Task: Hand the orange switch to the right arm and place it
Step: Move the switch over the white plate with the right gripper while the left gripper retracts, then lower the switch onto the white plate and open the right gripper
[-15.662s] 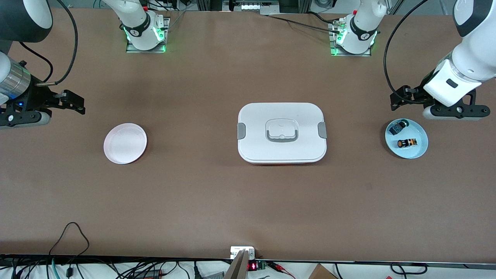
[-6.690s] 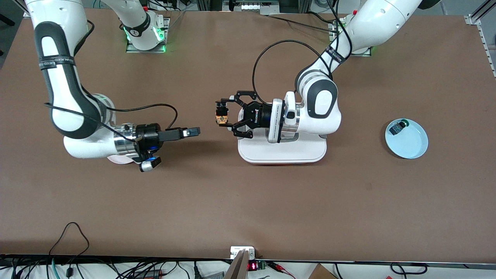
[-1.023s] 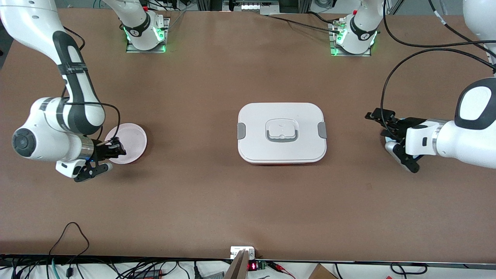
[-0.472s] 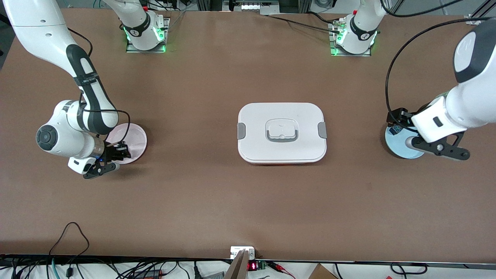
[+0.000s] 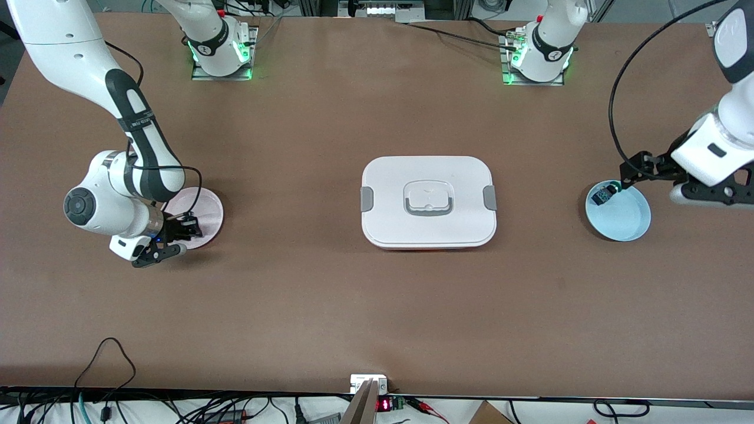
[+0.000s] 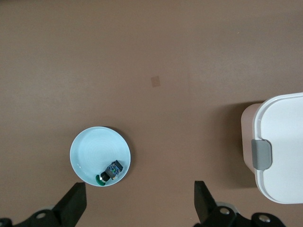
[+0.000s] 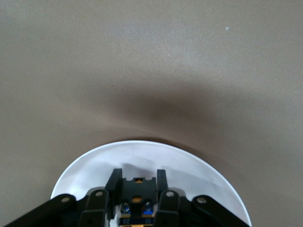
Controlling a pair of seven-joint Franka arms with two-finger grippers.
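Observation:
My right gripper [image 5: 189, 227] is opening to let go of the orange switch [image 7: 137, 191], a small black block with orange parts, low over the pink plate [image 5: 203, 207]. In the right wrist view the switch sits between the two black fingers [image 7: 112, 182] above the plate [image 7: 94, 163]. I cannot tell whether the switch touches the plate. My left gripper [image 5: 645, 168] is open and empty, raised by the blue plate [image 5: 621, 218] at the left arm's end of the table. Its open fingers [image 6: 75, 205] show in the left wrist view.
A similar dark part with a green cap [image 5: 604, 193] lies in the blue plate, and also shows in the left wrist view [image 6: 110, 171]. A white lidded box [image 5: 429, 202] with grey clips stands mid-table.
My left arm has drawn back from over the blue plate, uncovering it. My right gripper has come down low over the pink plate and is letting go of the switch.

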